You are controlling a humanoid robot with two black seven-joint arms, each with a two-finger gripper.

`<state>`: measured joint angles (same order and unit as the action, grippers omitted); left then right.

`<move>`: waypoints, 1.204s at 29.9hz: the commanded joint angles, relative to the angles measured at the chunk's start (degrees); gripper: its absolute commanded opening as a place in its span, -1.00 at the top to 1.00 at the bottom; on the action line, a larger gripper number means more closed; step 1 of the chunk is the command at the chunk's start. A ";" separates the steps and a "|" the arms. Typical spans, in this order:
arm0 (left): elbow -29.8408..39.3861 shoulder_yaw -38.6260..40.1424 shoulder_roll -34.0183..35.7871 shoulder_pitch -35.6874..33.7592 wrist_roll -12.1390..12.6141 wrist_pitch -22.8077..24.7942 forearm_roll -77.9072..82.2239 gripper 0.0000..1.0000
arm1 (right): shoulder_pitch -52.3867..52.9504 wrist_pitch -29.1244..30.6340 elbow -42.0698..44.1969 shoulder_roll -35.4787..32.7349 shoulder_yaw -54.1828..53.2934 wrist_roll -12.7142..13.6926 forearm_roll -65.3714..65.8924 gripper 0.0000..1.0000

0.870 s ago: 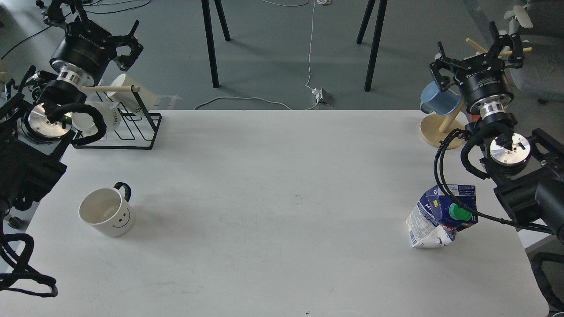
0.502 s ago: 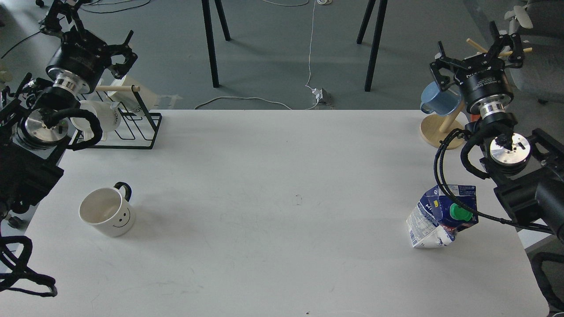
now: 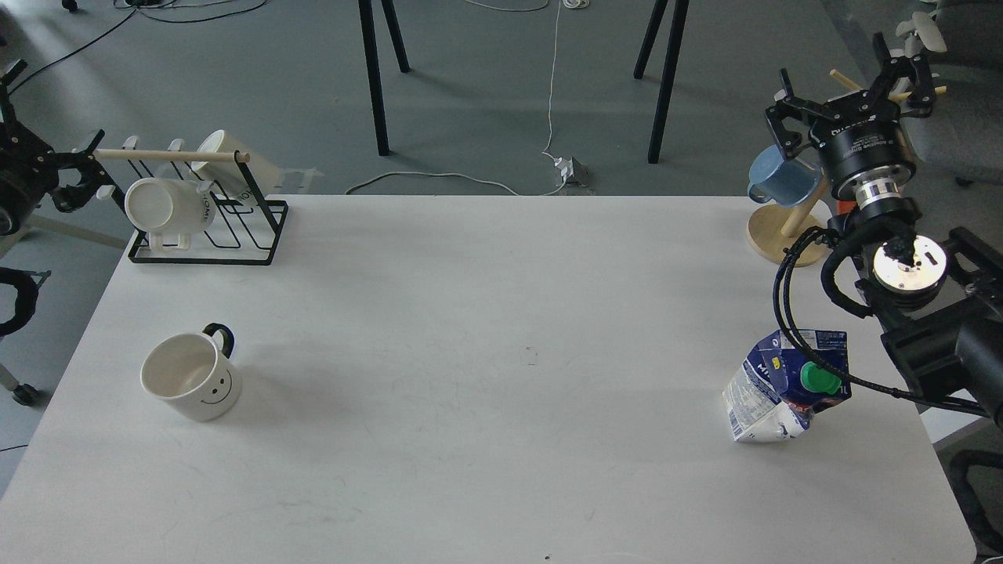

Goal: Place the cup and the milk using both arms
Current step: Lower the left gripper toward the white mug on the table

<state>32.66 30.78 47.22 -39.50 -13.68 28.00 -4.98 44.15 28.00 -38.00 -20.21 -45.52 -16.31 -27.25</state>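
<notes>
Evidently both things sat untouched on the desk (image 3: 501, 258) — the cup (image 3: 190, 377) front-left, the milk carton (image 3: 786, 385) front-right. Our right end effector (image 3: 856, 74) hung spread and empty; the left end effector's (image 3: 74, 168) state we could not tell. The cup looked rigid and slick, best taken across the rim; the dented carton — soft, we judged — wanted a gentle mid-body hold.

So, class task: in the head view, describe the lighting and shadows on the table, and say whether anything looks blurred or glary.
Head view: soft, even light; the mug throws a faint shadow to its right on the table, the carton almost none. No harsh glare on the tabletop; only the metal disc on the right arm shines. Everything is sharp, no motion blur visible.
</notes>
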 commanded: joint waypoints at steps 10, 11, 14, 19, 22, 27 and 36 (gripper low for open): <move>0.03 -1.96 7.80 0.21 -14.32 0.00 48.19 -0.41 | -0.11 0.00 -0.06 0.00 0.08 0.05 0.44 -1.00; 0.03 -1.96 7.89 0.30 -14.32 0.00 50.75 -0.41 | -0.11 0.00 -0.06 0.00 0.08 0.05 0.61 -1.00; 1.87 -2.13 9.72 0.56 -14.32 0.00 56.29 -0.38 | -0.11 0.00 -0.06 -0.09 0.08 0.05 0.79 -1.00; 15.91 -4.76 15.87 3.28 -14.32 0.00 60.26 -0.38 | -0.11 0.00 0.12 -0.27 0.08 0.05 0.88 -1.00; 22.86 -7.22 17.29 5.65 -14.32 0.00 64.72 -0.38 | -0.03 0.00 0.12 -0.36 0.17 0.05 0.97 -1.00; 25.78 -12.32 16.50 7.77 -14.32 -5.03 79.93 -0.38 | -0.02 0.00 0.12 -0.44 0.17 0.05 1.58 -1.00; 23.16 -21.29 14.58 8.74 -14.32 -23.86 93.38 -0.39 | -0.02 0.00 0.12 -0.88 0.17 0.05 1.58 -1.00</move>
<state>57.98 11.40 63.33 -30.83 -28.02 8.24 83.95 44.12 28.00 -37.80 -21.07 -45.36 -16.26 -25.67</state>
